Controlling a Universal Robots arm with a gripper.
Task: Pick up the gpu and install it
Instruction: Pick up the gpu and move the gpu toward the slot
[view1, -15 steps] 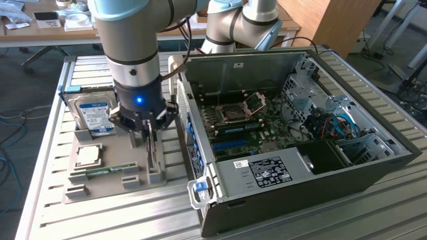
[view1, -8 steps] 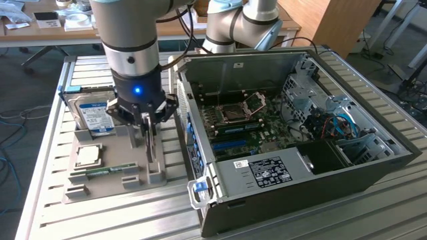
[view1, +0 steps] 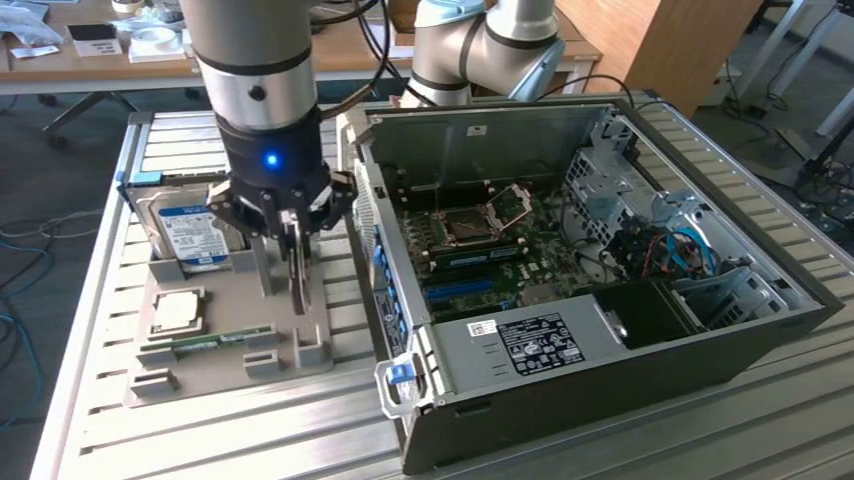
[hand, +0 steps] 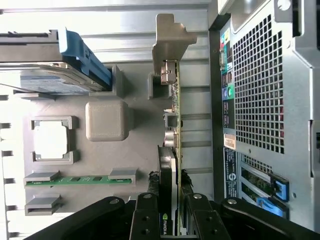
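From the exterior view you see the tool standing over the grey tray on the slatted metal surface. It is at the tray's edge nearest the open computer case. The gpu stands upright and edge-on between the tool's fingers. The wrist view gives you what that angle hides. There the tool is closed narrowly on the gpu, one finger on each flat face. The card's silver bracket is at the end away from the grip. The card runs alongside the case's perforated rear panel. You cannot tell from either view whether it has cleared the tray's slots. The tray also carries the blue-labelled hard drive, a square processor chip and a green memory stick. In the case lies the motherboard with blue expansion slots.
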